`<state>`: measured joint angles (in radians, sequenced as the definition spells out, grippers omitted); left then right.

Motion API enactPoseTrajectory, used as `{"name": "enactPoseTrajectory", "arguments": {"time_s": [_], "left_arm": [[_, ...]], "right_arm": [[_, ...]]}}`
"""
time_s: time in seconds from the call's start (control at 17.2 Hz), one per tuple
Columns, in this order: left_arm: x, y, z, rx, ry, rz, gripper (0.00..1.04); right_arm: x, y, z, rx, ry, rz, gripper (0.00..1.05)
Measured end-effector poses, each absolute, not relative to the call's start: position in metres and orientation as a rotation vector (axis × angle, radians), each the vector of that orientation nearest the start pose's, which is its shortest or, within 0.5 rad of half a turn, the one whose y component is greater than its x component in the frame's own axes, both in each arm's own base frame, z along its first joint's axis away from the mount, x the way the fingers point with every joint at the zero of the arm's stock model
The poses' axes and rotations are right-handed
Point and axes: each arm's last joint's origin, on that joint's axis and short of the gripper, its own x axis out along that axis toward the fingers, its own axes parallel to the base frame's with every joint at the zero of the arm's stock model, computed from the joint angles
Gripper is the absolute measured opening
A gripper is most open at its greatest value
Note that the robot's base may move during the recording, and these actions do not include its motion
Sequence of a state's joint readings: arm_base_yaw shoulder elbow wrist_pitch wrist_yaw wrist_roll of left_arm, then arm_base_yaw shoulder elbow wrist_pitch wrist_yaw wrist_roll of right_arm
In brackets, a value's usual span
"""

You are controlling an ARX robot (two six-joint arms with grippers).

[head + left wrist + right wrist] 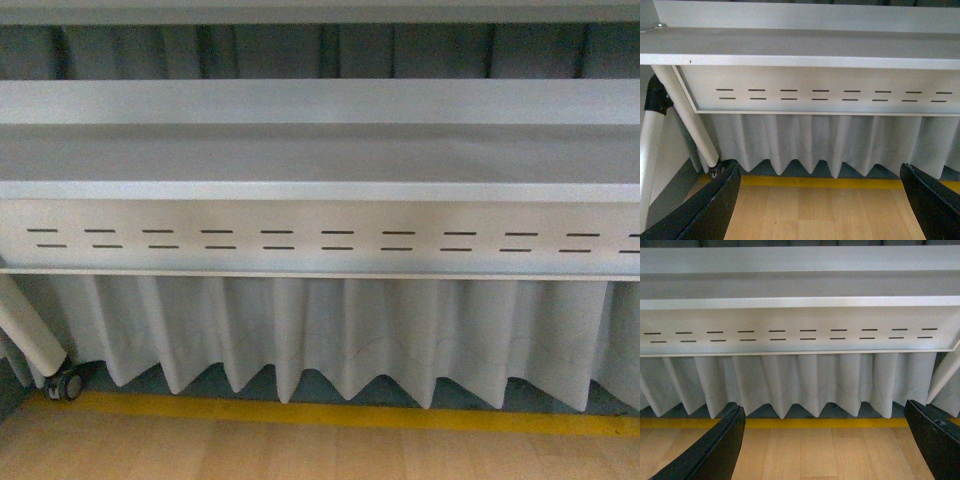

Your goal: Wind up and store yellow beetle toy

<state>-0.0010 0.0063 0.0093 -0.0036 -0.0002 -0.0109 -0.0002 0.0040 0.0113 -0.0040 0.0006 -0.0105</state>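
Observation:
The yellow beetle toy is out of view in all three views. My left gripper (822,200) is open and empty, its black fingers (705,210) spread wide over the wooden floor. My right gripper (825,442) is open and empty too, with its black fingers (715,452) wide apart over the floor. Neither arm shows in the front view.
A white metal table frame (320,235) with rows of slots spans the front view, a pleated white curtain (330,335) hanging below it. A yellow line (330,415) crosses the wooden floor (300,455). A white table leg (690,120) with a caster (66,384) stands at left.

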Motion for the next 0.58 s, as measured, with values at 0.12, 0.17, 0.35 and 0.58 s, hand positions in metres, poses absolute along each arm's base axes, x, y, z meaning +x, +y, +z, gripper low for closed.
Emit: {"name": "enactPoseTrajectory", "arguments": {"time_s": [0.12,0.17,0.35,0.58], "left_arm": [[0.0975,-0.0001,0.1659,-0.011,0.001,-0.001,0.98],[0.0975,-0.0001,0.1659,-0.011,0.001,-0.001,0.98],[0.0975,-0.0001,0.1659,-0.011,0.001,-0.001,0.98],[0.0975,-0.0001,0.1658,-0.011,0.001,-0.001,0.98]], "right_arm": [[0.0973,0.0000,0.1666,-0.010,-0.003,-0.001,0.98],[0.0973,0.0000,0.1666,-0.010,-0.003,-0.001,0.98],[0.0973,0.0000,0.1666,-0.010,-0.003,-0.001,0.98],[0.0973,0.0000,0.1666,-0.010,-0.003,-0.001,0.98]]}}
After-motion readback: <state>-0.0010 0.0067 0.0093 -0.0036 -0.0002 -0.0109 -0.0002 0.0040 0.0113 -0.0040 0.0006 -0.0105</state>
